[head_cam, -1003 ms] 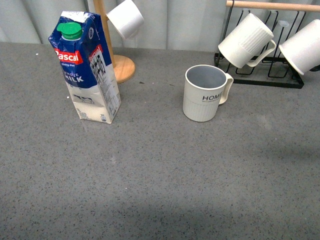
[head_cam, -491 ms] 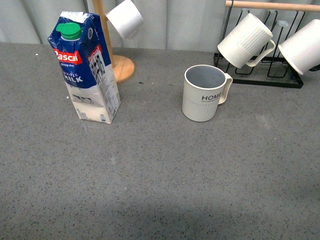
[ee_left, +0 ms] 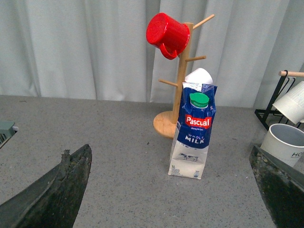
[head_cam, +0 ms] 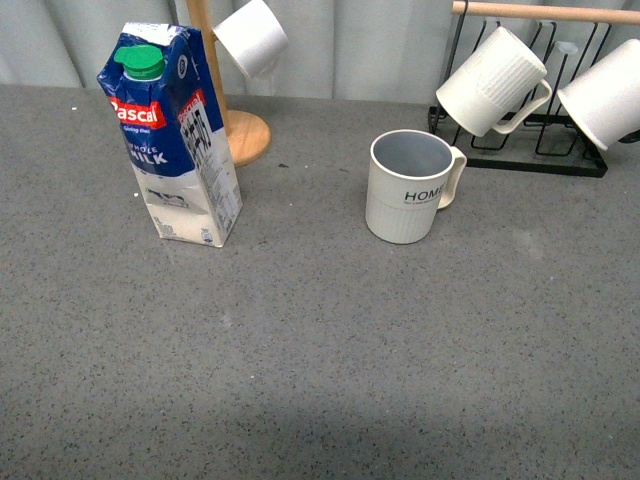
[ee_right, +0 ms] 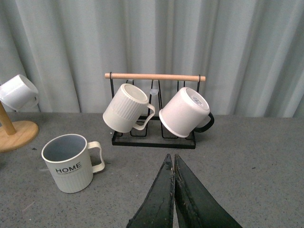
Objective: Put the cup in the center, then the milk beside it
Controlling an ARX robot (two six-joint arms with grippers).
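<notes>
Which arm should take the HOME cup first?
Right. The cup stands right of centre and the milk on the left. The right gripper has the cup in its wrist view, though it is shut and must open first.

On the grey speckled table (head_cam: pixel 320 350), the tall blue-and-white milk carton (head_cam: pixel 172 135) stood upright at the left. The off-white smooth "HOME" cup (head_cam: pixel 408 187) stood upright right of centre, well apart from it, with its handle turned to the right. Just behind the carton, to its right, rose the wooden mug tree (head_cam: pixel 240 135), with a small smooth white cup (head_cam: pixel 251 36) hung on a peg and a red mug (ee_left: pixel 167 34) hung higher up, while behind the cup, to the right, sat the black wire rack with a wooden bar (head_cam: pixel 530 160), carrying a ribbed white mug (head_cam: pixel 492 80) on its left and a smooth white mug (head_cam: pixel 607 92) on its right.
</notes>
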